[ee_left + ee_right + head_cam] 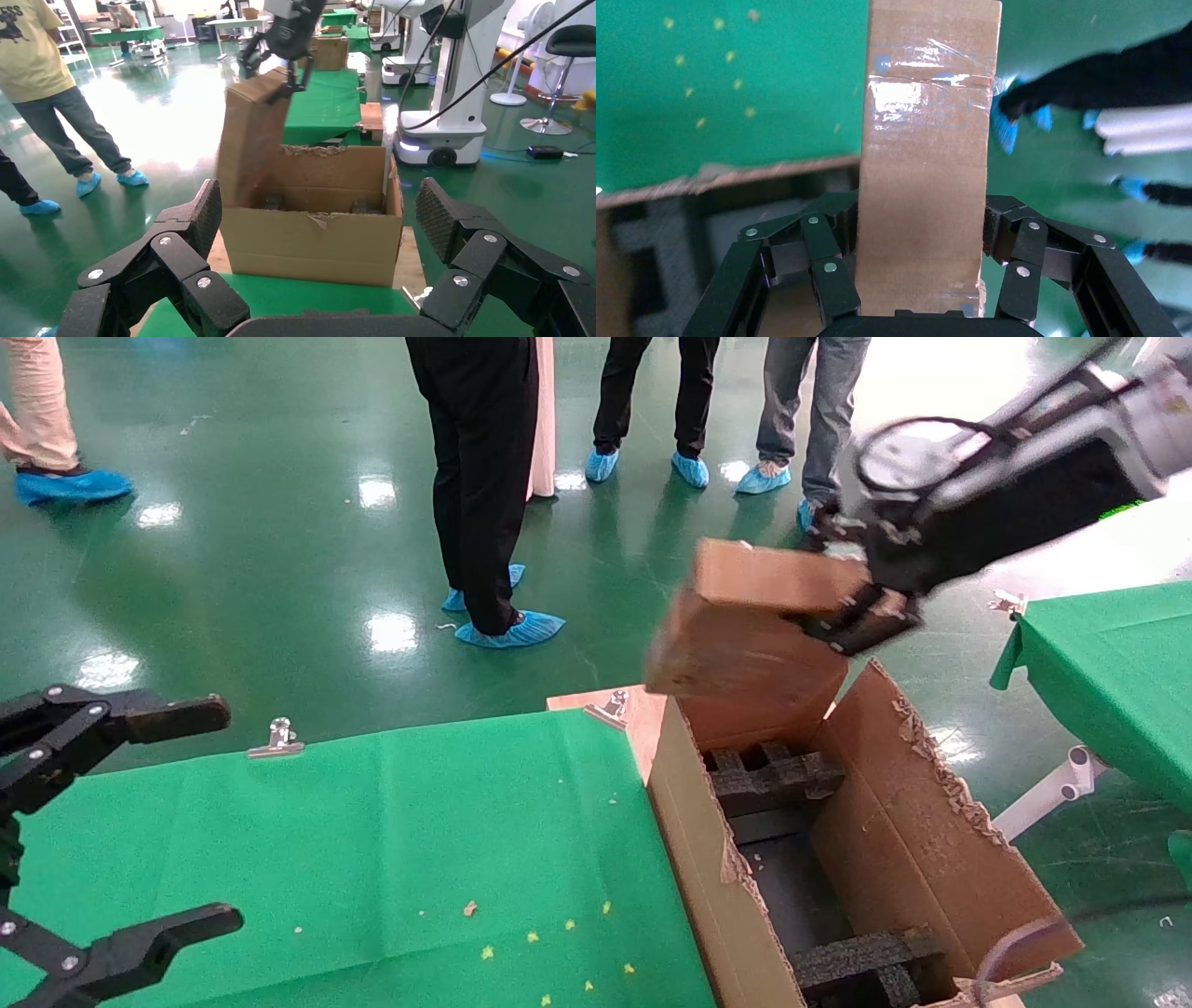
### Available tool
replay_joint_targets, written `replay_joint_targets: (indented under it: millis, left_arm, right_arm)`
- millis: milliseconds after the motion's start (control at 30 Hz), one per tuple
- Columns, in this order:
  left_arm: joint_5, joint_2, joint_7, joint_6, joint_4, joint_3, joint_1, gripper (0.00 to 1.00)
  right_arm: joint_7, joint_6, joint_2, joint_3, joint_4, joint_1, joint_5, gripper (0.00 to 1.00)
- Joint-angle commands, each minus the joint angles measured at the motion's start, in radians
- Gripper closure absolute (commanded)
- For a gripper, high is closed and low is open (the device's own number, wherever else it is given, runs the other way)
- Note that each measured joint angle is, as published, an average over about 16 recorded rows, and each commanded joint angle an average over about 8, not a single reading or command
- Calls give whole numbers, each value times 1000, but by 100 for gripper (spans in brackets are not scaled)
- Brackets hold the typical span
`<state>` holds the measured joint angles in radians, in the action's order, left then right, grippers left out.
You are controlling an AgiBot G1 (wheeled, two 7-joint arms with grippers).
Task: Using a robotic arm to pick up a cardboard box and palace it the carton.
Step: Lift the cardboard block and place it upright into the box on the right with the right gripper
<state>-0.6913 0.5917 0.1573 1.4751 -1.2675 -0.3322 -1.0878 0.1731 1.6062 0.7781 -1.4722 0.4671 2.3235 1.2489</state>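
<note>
My right gripper [843,607], on the white arm, is shut on the small brown cardboard box [745,635] and holds it tilted in the air above the far end of the carton [931,840]. In the right wrist view the taped box [926,175] sits between the fingers [828,274], with the carton's ragged edge [701,179] below. The carton is open, with upright flaps and black foam inserts [773,775] inside. In the left wrist view the box [253,133] hangs over the carton [316,246]. My left gripper [219,814] is open and empty over the green table, at the left.
The green-covered table [419,822] has metal clips [277,738] on its far edge and yellow crumbs. Several people in blue shoe covers [512,631] stand on the green floor beyond. A second green table [1108,672] stands right of the carton.
</note>
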Motion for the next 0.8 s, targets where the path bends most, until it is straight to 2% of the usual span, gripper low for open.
replay_joint_targets:
  millis: [33,267,500,633,800]
  left_arm:
    - [0,0,0,0,0,0,0,0]
    - [0,0,0,0,0,0,0,0]
    - [0,0,0,0,0,0,0,0]
    - [1,0,0,0,0,0,0,0]
    - [1,0,0,0,0,0,0,0]
  right_arm:
    - [-22,0,-43,-42,37,11,-16,100]
    - [-79,-3,-150,-200,116,53,-55,100]
    - [-108,-7,-202,-332,161,89,-71,100]
    - [-110,-8,-210,-371,177,99,-75,100]
    - [-110,-16,-205,-370,178,96,-72,100]
